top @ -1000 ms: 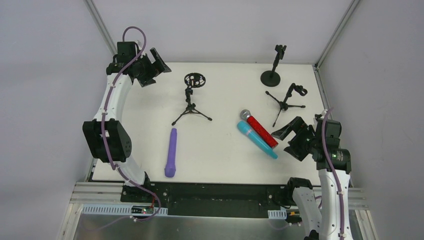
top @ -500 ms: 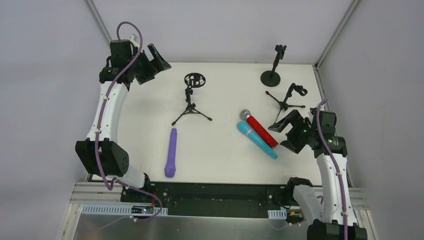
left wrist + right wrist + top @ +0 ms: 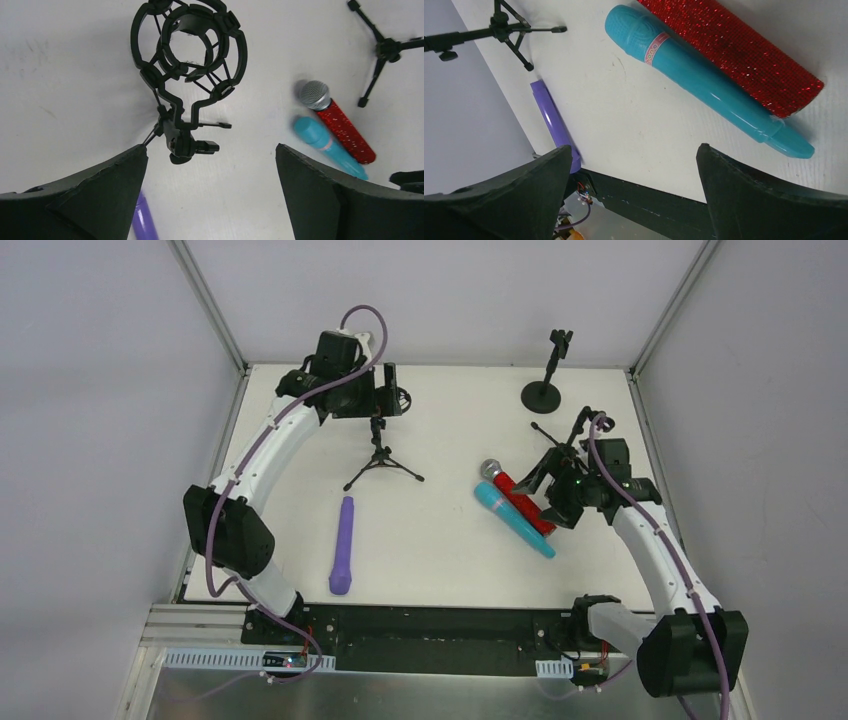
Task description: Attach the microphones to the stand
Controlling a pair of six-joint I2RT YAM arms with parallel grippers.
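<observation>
looking down on a white table (image 3: 440, 560), with a white left arm (image 3: 250, 455) and a white right arm (image 3: 655, 545) bolted at its near edge, both reaching out over it. three black stands sit toward the far side. the tripod stand (image 3: 383, 462) is topped by a ring cradle (image 3: 189, 47). the round-base stand (image 3: 543, 392) is near the far right corner. the small tripod stand (image 3: 572, 448) is partly hidden behind the right arm.

three microphones lie flat on the table, none in a stand. the purple microphone (image 3: 342, 545) lies alone toward the front, near the ring-topped tripod's legs. the cyan microphone (image 3: 510, 518) and the red microphone (image 3: 508, 487) lie side by side right of centre, touching, with their heads pointing far left. the red one is glittery with a grey mesh head. the cyan one is smooth plastic with a small label band.

the left gripper (image 3: 211, 150) hangs above the ring cradle, fingers spread wide and empty. the right gripper (image 3: 634, 149) hovers over the red and cyan pair, fingers also spread wide, gripping nothing.

this looks like the reach before a first pickup. the next move likely calls for the right gripper to drop and close across one body only, which is tricky since the pair touch.
</observation>
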